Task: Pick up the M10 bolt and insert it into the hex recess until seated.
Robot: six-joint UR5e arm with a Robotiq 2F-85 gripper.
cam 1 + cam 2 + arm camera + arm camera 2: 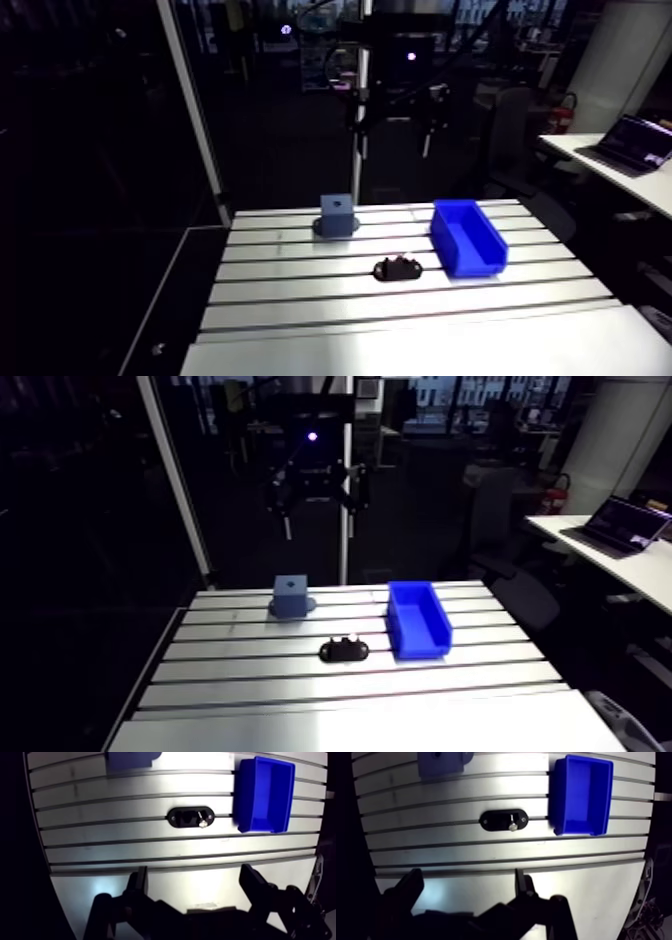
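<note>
Gripper (194, 872) hangs high above the slotted table (110, 844), fingers spread wide, nothing held; my reading: approach to the pick, descent not yet begun. M10 bolt (201, 819) lies in a black cradle (180, 817) ahead of the fingers, mid-table; pale head toward the gripper, shank pointing away. Blue bin (243, 799) sits just beside the cradle; blue-grey block (438, 764) is further off, apart from both.

Doing the step well: centre over the bolt before descending, not during; turn the wrist so the fingers close across the shank, not along it; come down without brushing the cradle; the bin's wall stands close on one side, so keep that finger clear; leave free whichever end must enter the recess. Bolt looks small and smooth; a skewed close could roll it out.

Views compared: wrist view shows the bolt plainly, head and shank; arm view gives only pale flecks on the cradle. Arm view shows the whole block upright with a dark hole (339, 204) in its top face, presumably the recess; hex shape not discernible. Wrist view clips the block; one eye catches the hole, the other does not. Only the arm view shows the gripper's height.
</note>
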